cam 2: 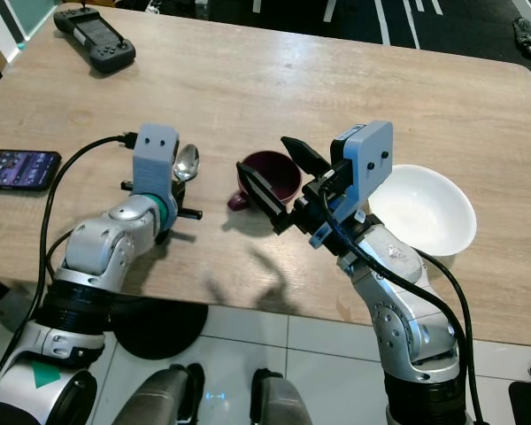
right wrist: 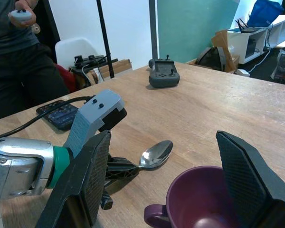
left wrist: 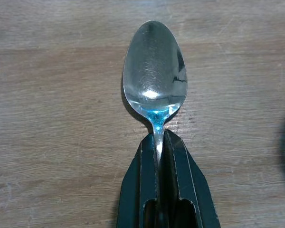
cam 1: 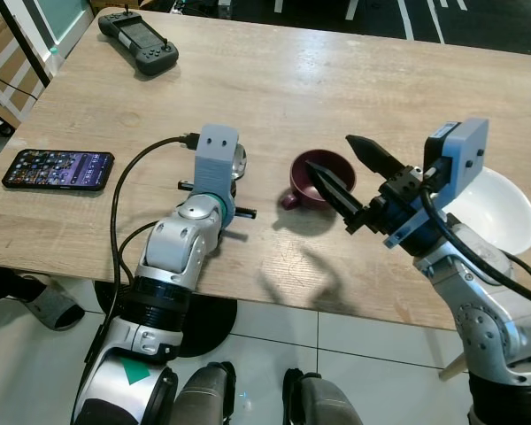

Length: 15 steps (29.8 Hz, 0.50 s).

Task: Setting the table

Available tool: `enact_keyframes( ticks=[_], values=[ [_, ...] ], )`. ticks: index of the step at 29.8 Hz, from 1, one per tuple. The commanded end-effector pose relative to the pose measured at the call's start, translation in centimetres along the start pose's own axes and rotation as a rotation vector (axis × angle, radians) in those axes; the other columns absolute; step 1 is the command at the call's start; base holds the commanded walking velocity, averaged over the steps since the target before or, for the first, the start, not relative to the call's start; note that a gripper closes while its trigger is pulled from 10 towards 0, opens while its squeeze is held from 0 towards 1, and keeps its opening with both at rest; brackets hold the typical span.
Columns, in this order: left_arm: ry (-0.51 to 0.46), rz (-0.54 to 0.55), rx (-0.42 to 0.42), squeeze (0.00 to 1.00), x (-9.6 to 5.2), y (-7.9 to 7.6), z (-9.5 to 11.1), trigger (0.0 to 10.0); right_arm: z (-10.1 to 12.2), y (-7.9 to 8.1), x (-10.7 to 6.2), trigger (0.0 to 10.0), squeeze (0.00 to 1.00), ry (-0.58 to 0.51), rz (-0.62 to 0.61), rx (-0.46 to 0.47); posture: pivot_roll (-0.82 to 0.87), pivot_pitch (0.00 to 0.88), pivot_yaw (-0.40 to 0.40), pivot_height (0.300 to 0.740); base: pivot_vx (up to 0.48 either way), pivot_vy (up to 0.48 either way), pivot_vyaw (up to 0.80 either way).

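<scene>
A phone (cam 1: 58, 169) is lying face up near the table's (cam 1: 274, 80) left edge, and a controller (cam 1: 139, 41) is sitting at the far left corner, both well apart from the place setting and probably not part of it.

The left gripper (left wrist: 159, 156) is clenching the neck of a spoon (left wrist: 155, 71), its two fingers pressing together on the handle just below the bowl. The spoon is lying low over the wood, bowl up and pointing away from the robot, just left of the mug (cam 1: 320, 180). Holding it flat and parallel to the table suggests it is being laid down beside the mug as cutlery.

The purple mug is standing upright near the table's front middle, handle toward the robot's left.

The right gripper (cam 1: 352, 177) is hanging spread wide, one finger above the mug's mouth and the other beyond its rim, grasping nothing. That stance looks like lining up to take the mug by its wall.

A white bowl (cam 2: 423, 211) is resting just right of the mug, partly behind the right wrist.

In the right wrist view a person (right wrist: 19, 57) is standing beyond the table, holding a small device.
</scene>
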State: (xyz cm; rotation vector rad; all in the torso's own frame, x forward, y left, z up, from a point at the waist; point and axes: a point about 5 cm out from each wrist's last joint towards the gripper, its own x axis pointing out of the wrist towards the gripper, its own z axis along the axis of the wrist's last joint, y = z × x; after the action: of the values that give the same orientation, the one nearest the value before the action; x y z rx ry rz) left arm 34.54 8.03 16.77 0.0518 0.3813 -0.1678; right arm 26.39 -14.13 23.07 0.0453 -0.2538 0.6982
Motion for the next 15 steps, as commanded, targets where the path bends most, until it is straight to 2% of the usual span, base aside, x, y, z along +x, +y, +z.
enact_keyframes(
  ticks=[1, 2, 7, 13, 14, 15],
  values=[
    [0.014, -0.006, 0.006, 0.26, -0.1, -0.2, -0.4, 10.0, 0.0, -0.1, -0.2, 10.0, 0.00, 0.003, -0.008, -0.008, 0.06, 0.109, 0.060, 0.740, 0.000, 0.000, 0.00],
    [0.009, -0.003, 0.006, 1.00, -0.1, -0.2, -0.3, 10.0, 0.0, -0.1, -0.2, 10.0, 0.00, 0.003, -0.007, -0.007, 0.06, 0.108, 0.059, 0.740, 0.000, 0.000, 0.00],
    [-0.022, 0.004, -0.002, 1.00, -0.3, -0.2, 0.1, 10.0, 0.0, -0.1, -0.1, 10.0, 0.00, 0.002, -0.003, -0.006, 0.06, 0.108, 0.057, 0.740, 0.000, 0.000, 0.00],
    [-0.105, 0.026, 0.035, 1.00, -0.7, 0.0, 1.1, 10.0, 0.0, -0.1, -0.1, 10.0, 0.00, 0.001, -0.002, -0.006, 0.06, 0.108, 0.057, 0.740, 0.000, 0.000, 0.00],
    [-0.163, 0.048, 0.054, 0.00, -1.1, 0.1, 1.9, 10.0, 0.0, -0.1, -0.1, 10.0, 0.00, 0.001, -0.002, -0.005, 0.07, 0.111, 0.057, 0.740, 0.000, 0.000, 0.00],
    [-0.221, 0.070, 0.075, 0.00, -1.5, 0.4, 2.6, 10.0, 0.0, -0.1, 0.0, 10.0, 0.00, 0.000, -0.003, -0.004, 0.07, 0.111, 0.057, 0.740, 0.000, 0.000, 0.00]
  ],
)
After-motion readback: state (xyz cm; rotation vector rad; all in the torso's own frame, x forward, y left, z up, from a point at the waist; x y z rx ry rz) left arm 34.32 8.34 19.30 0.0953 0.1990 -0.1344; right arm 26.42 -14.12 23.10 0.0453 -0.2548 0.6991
